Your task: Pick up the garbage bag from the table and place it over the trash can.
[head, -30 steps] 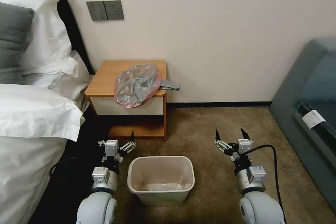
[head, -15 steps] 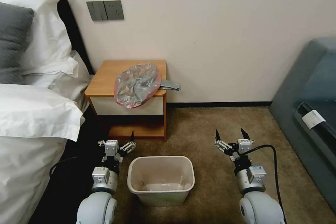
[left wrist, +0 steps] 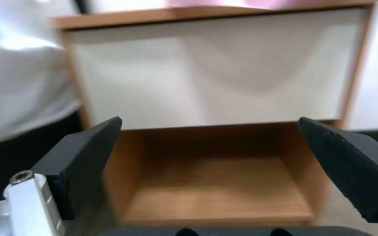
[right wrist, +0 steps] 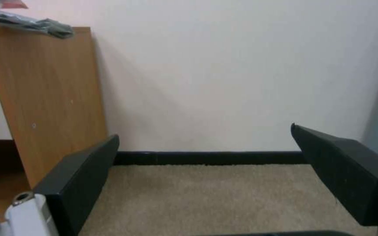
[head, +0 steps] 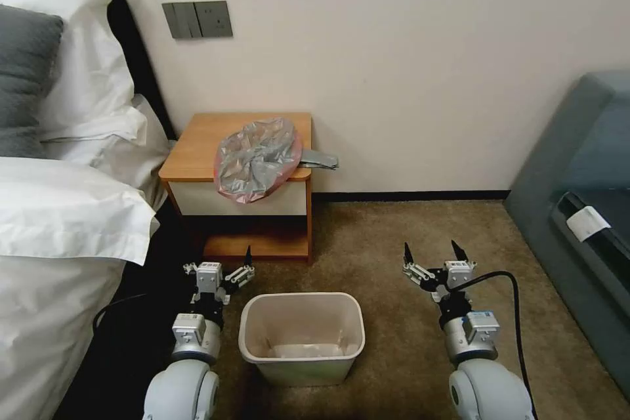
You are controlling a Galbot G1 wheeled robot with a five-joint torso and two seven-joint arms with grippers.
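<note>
Standing nearest on the brown carpet (head: 387,243), the trash can (head: 302,336) sits between the two arms, its mouth open upward with something pale lying in its bottom. Just beside its left wall hangs the left gripper (head: 220,269), fingers spread wide and holding nothing; from the left wrist view its black fingertips (left wrist: 90,144) frame the low wooden shelf and white drawer front of the table (left wrist: 215,75). The right gripper (head: 433,259) hovers over bare carpet, apart from the bin to its left — also spread open and empty, with a black cable (head: 508,302) looping off its wrist. In the right wrist view its fingers (right wrist: 342,164) point toward the wall (right wrist: 224,72) and dark skirting board, the table's wooden side panel to one side.

Farther off, the table (head: 197,144) stands against the wall beside the bed (head: 59,210). On its top lies the garbage bag (head: 256,159) — crumpled, grey and shiny with a pinkish edge, its near part drooping over the front edge onto the drawer front, and a grey tail trailing past the table's right side. A grey switch plate (head: 197,19) is mounted on the wall above.
</note>
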